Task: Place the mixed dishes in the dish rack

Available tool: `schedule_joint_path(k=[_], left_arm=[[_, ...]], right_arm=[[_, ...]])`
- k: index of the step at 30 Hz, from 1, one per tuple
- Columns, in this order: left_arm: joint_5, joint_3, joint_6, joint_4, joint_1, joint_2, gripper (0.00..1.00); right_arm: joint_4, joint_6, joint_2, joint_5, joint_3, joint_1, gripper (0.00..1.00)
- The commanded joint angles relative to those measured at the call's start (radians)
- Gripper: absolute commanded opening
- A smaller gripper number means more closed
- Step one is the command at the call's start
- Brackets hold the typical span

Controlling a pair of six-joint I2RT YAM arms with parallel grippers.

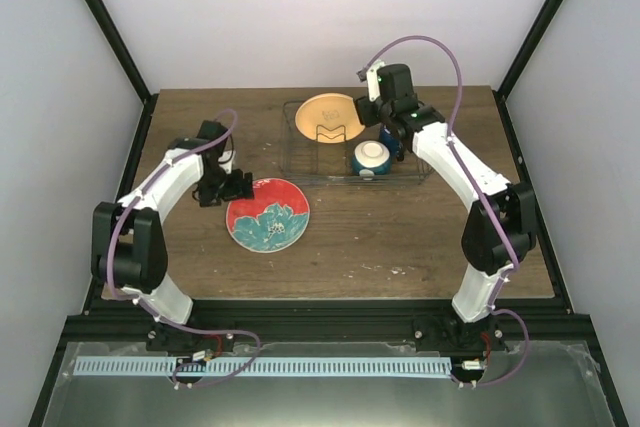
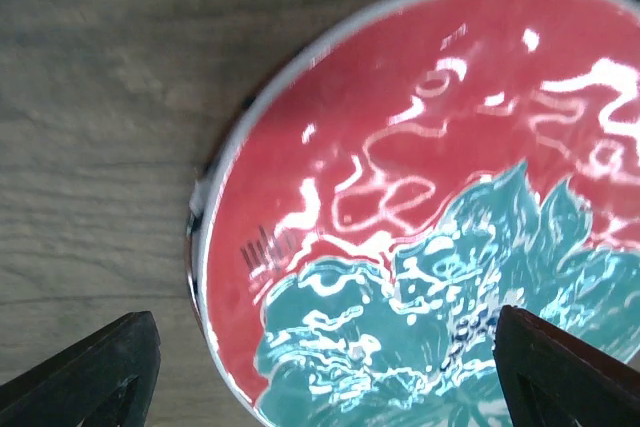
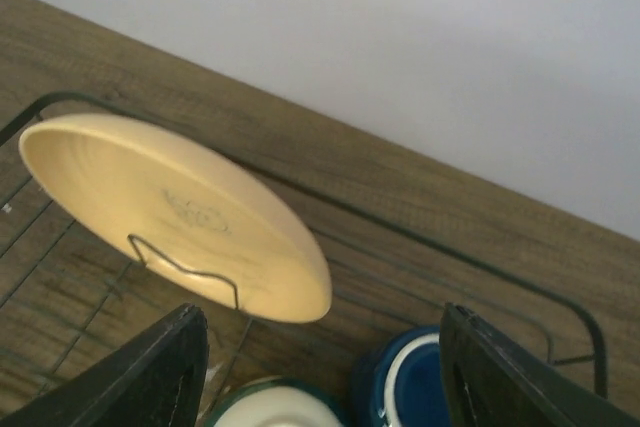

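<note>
Red and teal, the floral plate [image 1: 268, 213] lies flat on the brown wooden table [image 1: 400, 237], towards the near left and close to the dish rack [image 1: 310, 162]. The left gripper [image 1: 238, 185] hangs at the plate's far left edge. In the left wrist view its two dark fingers [image 2: 100, 372] stand spread wide. One is over bare wood, the other over the painted flower, and they grip nothing. I cannot tell whether they touch the plate's rim.

Farther back, right of centre, sits the grey wire rack. At its near side rests the small teal and white bowl [image 1: 371, 157], upside down, with the dark blue mug [image 1: 390, 139] just beside it on the far right. The mug is partly hidden under the right arm. The orange-yellow plate [image 1: 328, 114] stands tilted at the rack's far left, propped against an upright wire divider [image 3: 185, 267].

The right gripper [image 1: 388, 125] hovers above the mug and bowl. Its fingers [image 3: 150, 372] are apart, with nothing between them.
</note>
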Motion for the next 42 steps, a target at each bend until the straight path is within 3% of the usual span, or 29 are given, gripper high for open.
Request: schedule_joint_path(k=[1,5,13,22,42], left_arm=[[0.122,-0.109,-0.039,0.098,0.015,-0.075,0.92],[0.253,-0.209,-0.075,0.204,0.076,-0.107,0.91],[0.349,-0.314,-0.081,0.296,0.223,-0.138,0.84],[0.403,-0.385,-0.096,0.374,0.230,-0.141,0.69],[0.525,-0.561,-0.067,0.536,0.230,-0.113,0.60]], right_arm=[[-0.074,0.063,-0.062,0.038,-0.017,0.018,0.65],[-0.100,0.088,-0.087,0.012,-0.033,0.020,0.66],[-0.140,0.094,-0.103,-0.006,-0.033,0.027,0.67],[-0.156,0.093,-0.095,-0.010,-0.036,0.031,0.69],[-0.156,0.067,-0.039,0.003,-0.022,0.048,0.71]])
